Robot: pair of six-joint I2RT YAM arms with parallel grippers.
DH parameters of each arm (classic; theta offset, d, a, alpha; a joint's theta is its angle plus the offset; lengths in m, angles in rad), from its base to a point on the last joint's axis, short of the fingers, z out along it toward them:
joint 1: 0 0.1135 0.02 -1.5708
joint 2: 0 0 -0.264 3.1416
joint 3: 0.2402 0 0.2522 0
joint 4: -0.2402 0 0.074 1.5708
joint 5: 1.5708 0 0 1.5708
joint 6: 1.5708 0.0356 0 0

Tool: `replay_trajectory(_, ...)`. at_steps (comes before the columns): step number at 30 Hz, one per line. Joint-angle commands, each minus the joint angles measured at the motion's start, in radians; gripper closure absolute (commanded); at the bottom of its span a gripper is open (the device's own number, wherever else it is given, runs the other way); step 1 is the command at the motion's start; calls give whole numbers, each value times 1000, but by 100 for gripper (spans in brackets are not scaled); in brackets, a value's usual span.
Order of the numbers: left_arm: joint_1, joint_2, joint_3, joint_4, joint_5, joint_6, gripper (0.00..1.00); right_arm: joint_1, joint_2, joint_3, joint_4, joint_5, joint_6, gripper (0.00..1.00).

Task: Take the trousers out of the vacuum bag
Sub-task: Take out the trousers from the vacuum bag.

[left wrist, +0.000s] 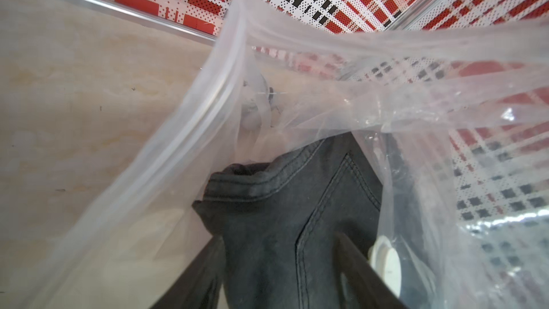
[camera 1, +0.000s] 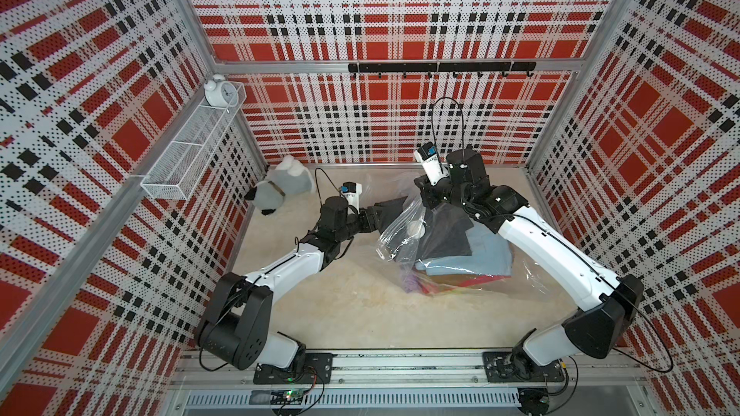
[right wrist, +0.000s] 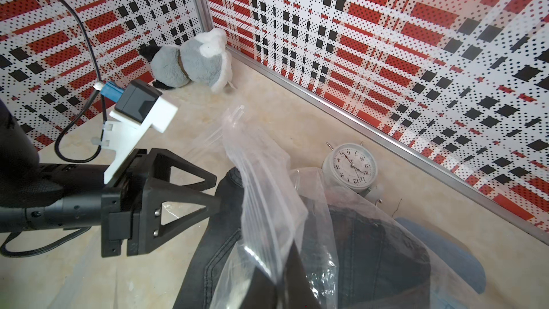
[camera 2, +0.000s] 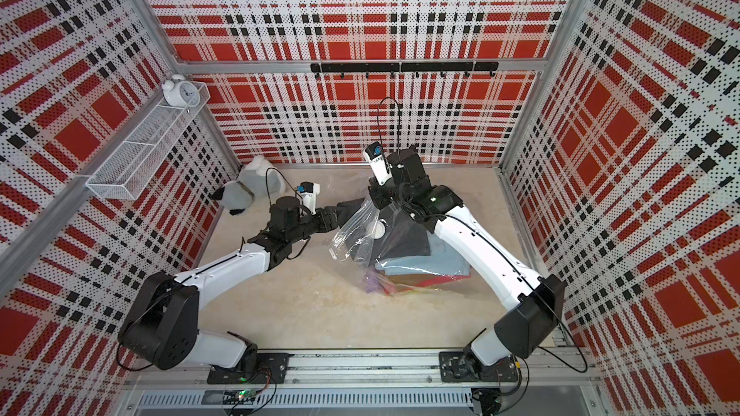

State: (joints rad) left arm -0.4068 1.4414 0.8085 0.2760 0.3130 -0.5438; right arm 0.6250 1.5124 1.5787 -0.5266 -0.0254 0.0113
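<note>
**Bright, even light**

Soft overhead light is leaving only faint shadows. Wide lenses are bowing the walls at the edges. The vacuum bag is glinting; the left claw is blurring near its camera.

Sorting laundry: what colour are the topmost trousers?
The topmost trousers are charcoal-black, clearest in the left wrist view.

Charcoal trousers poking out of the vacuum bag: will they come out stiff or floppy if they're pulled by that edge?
Probably floppy: the charcoal trousers are folded denim-like cloth that sags and creases at its stitched edge. They are likely fairly heavy for cloth, given the thick double seams. They may drag on the vacuum bag, whose crinkly film drapes over them.
</note>
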Motion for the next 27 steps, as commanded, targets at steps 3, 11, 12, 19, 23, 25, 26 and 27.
replay_trajectory(3,4,-61,-48,46,-10,-27,28,-5,-39,20,11,-15,-16,100)
replay_trajectory(11,-13,-60,-100,43,-11,-54,23,-5,-26,40,8,-19,-22,100)
replay_trajectory(12,-16,-54,-103,43,-10,-57,22,-5,-23,43,7,-20,-22,100)
replay_trajectory(19,-59,-8,-104,49,3,-66,19,-5,-12,49,7,-24,-28,100)
replay_trajectory(23,-87,20,-113,54,3,-82,19,-5,-13,53,6,-23,-33,100)
replay_trajectory(25,-97,29,-118,60,1,-89,19,-5,-12,55,6,-21,-37,100)
replay_trajectory(26,-102,33,-122,65,0,-95,19,-5,-12,55,6,-21,-39,100)
replay_trajectory(27,-105,38,-124,68,-2,-99,19,-5,-12,56,6,-21,-39,100)
